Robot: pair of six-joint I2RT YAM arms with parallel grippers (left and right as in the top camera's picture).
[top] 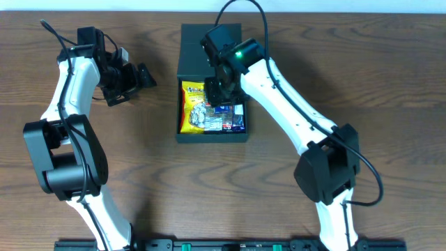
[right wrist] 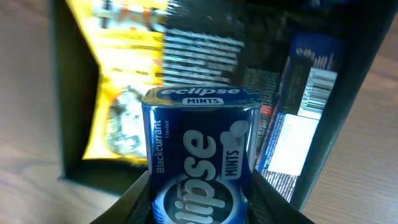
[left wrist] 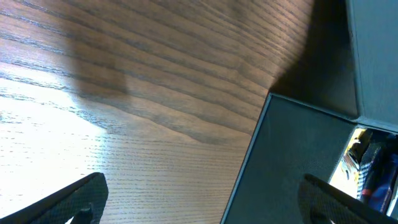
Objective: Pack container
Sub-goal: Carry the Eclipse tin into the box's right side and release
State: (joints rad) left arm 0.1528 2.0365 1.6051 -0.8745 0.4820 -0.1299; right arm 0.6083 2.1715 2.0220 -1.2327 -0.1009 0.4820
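Observation:
The container (top: 182,132) is a dark box at the table's centre, its flap lid (top: 195,52) open toward the back. Inside lie a yellow snack packet (top: 191,104), a silvery packet (top: 203,113) and a blue packet (top: 237,120). My right gripper (top: 221,89) hovers over the box, shut on a blue Eclipse mints tin (right wrist: 199,155), with the yellow packet (right wrist: 118,81) and blue packet (right wrist: 305,118) below it. My left gripper (top: 132,82) is open and empty to the left of the box; its wrist view shows the box's outer wall (left wrist: 292,162) between its fingertips (left wrist: 202,202).
Bare wood-grain table (top: 125,160) surrounds the box. The two arm bases stand at the front edge. Nothing else lies on the table.

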